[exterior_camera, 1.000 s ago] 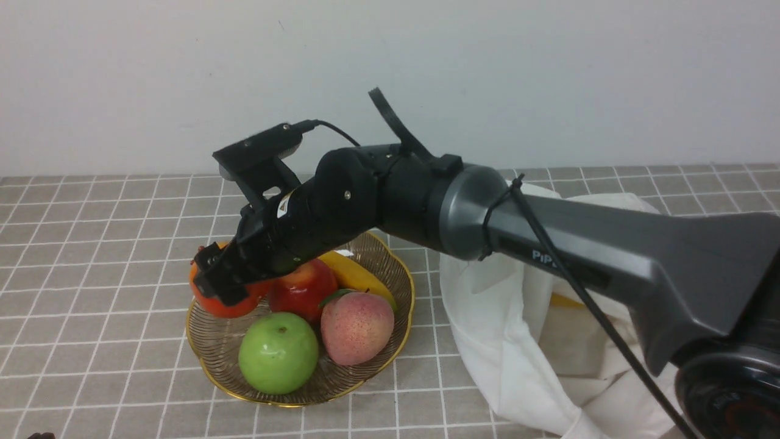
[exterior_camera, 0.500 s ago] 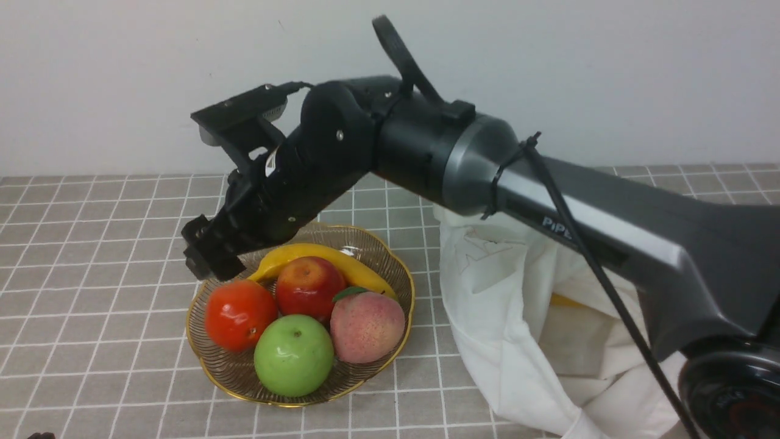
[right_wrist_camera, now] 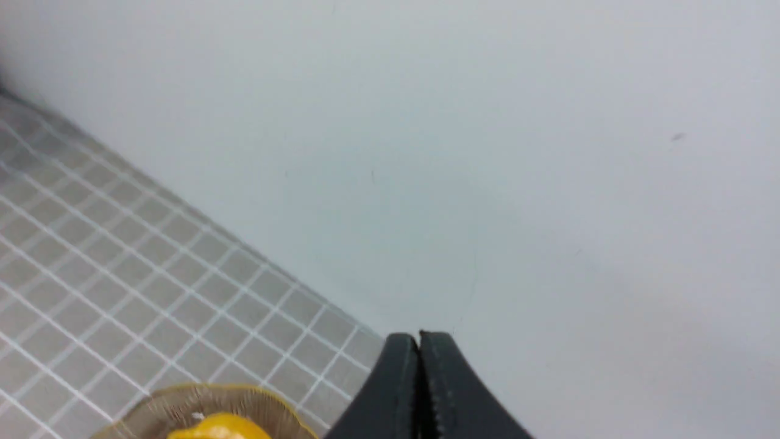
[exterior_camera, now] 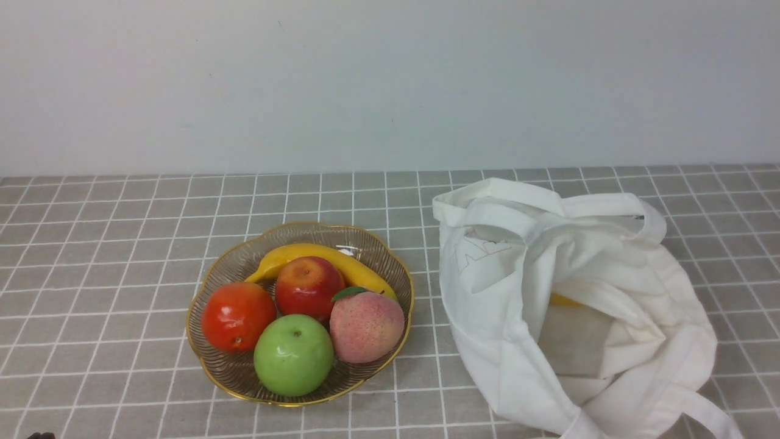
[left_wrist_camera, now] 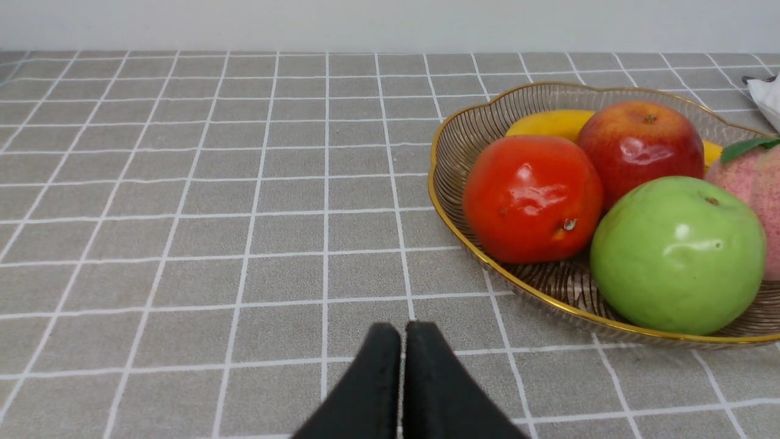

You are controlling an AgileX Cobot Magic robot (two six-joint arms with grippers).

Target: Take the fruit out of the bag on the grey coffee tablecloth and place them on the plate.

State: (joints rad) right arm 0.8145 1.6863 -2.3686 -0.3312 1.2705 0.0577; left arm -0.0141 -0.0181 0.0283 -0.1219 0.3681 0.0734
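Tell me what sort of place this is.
Probably a staged tabletop set, perhaps a lab, not a lived-in room: grey tablecloth against a bare white wall, carrying a plate and a bag.

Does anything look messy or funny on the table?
Nothing is spilled or broken. The only untidy thing is the bag, which lies crumpled and flopped open on the tablecloth, with something yellow peeking out from inside. The red-orange fruit sits neatly in the plate with the others.

Left hand (left_wrist_camera: 402,334) and right hand (right_wrist_camera: 419,340) show matte black tapered fingers.
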